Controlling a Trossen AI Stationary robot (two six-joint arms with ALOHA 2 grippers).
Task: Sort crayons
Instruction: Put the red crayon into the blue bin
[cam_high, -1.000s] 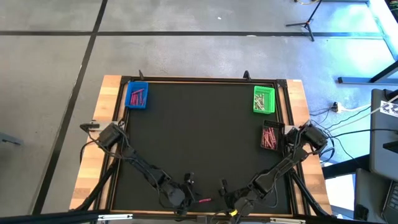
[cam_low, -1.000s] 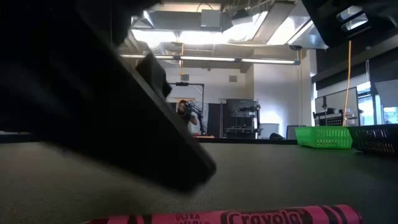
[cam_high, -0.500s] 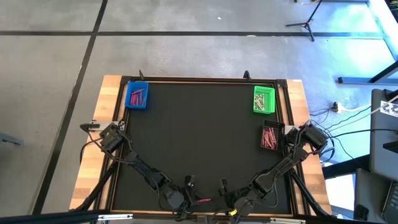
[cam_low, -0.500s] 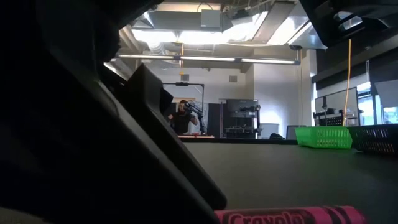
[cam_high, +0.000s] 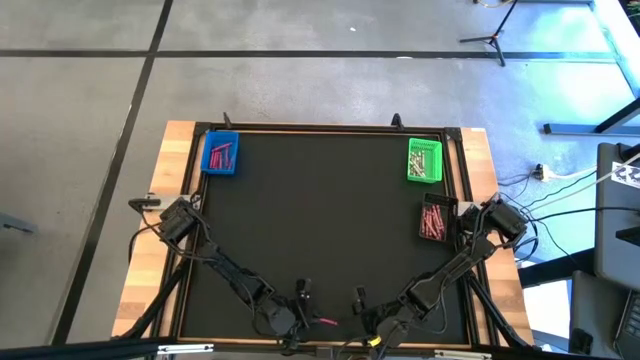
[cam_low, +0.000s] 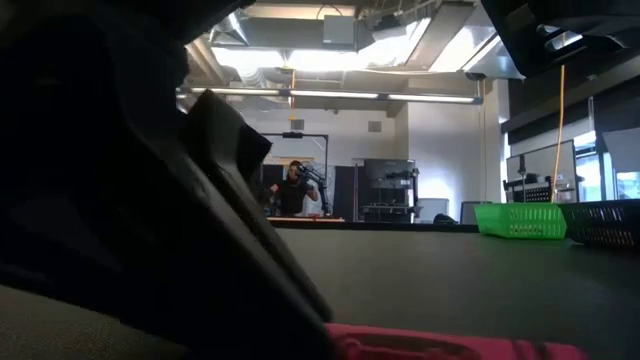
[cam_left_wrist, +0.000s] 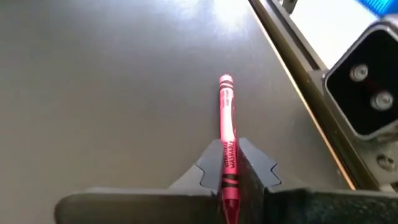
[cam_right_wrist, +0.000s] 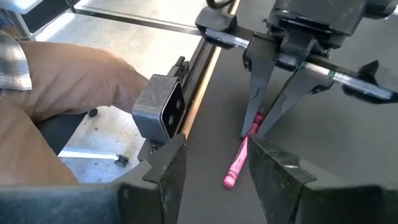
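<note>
We see the left gripper (cam_left_wrist: 229, 163) down at the table's (cam_high: 330, 220) near edge, its fingers (cam_left_wrist: 208, 168) pinched tight on a pink-red crayon (cam_left_wrist: 227, 134) that lies flat on the dark mat, most of its length reaching out past the fingertips. Just beside it, the right gripper (cam_right_wrist: 214, 165) hovers near the same edge with its fingers partly apart, holding nothing. Other crayons sit in the blue tray (cam_high: 220, 154) at the far left corner, the green tray (cam_high: 425, 160) at the far right corner, and the dark tray (cam_high: 433, 221) along the right edge.
</note>
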